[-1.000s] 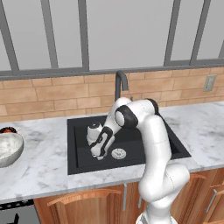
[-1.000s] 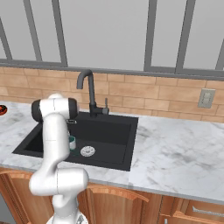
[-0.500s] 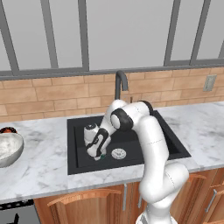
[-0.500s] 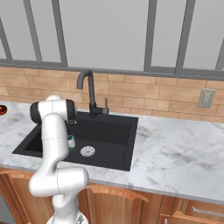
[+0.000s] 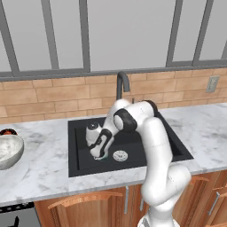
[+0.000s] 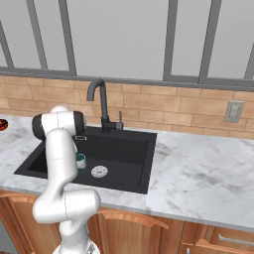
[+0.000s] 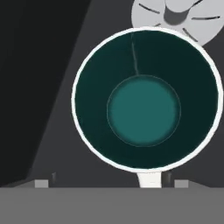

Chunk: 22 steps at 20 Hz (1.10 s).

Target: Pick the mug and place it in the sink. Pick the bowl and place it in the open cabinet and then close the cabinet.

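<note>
The mug (image 7: 144,105) stands upright on the floor of the sink (image 5: 80,157), directly under the hand (image 5: 100,153), which points straight down at it with its fingers spread on either side of the handle. Seen from the hand, the mug is a thin white ring around a glossy dark teal well, its white handle towards the fingertips. Just beyond it lies the round silver drain (image 7: 175,17), ribbed and metallic. The basin is matt black, set into a veined white marble surface (image 6: 198,173). Well off to the hand's left, a speckled stone-like bowl (image 5: 8,150) sits on that surface.

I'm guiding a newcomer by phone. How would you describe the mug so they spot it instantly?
Find the black sink under the curved faucet. On its floor, beside the round silver drain, stands the mug: small, upright, white outside and dark teal inside.
</note>
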Available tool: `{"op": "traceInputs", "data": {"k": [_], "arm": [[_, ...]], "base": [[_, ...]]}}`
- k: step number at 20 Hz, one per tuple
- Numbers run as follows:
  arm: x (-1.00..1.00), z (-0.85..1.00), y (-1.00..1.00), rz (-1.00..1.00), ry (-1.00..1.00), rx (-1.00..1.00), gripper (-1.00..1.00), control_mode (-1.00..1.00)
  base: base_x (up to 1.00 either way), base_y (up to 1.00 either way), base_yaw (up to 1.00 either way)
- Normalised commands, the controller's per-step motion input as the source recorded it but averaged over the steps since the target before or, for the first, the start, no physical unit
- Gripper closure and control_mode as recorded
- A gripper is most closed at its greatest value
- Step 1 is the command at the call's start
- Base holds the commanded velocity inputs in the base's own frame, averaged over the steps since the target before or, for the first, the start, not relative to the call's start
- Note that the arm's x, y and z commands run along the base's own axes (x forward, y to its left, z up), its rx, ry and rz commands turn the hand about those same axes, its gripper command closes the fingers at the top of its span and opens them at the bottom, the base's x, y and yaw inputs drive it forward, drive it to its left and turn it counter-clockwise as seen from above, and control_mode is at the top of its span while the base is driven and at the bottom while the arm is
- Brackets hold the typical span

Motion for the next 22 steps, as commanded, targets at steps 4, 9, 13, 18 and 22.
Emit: {"op": "traceInputs", "data": {"k": [4, 9, 13, 18, 22], "arm": [[-0.24, 0.28, 0.00, 0.00, -0.08, 0.00, -1.00, -1.00], [-0.23, 0.54, 0.00, 0.01, -0.03, 0.00, -1.00, -1.00], [-0.25, 0.96, -0.07, 0.12, 0.00, 0.00, -1.00, -1.00], [-0.35, 1.00, -0.39, 0.23, 0.00, -0.01, -1.00, -1.00], [-0.18, 1.00, -0.13, 0.25, 0.01, -0.06, -1.00, -1.00]], "base": [[0.00, 0.00, 0.00], [0.00, 0.00, 0.00], [0.00, 0.00, 0.00], [0.00, 0.00, 0.00], [0.00, 0.00, 0.00]]}}
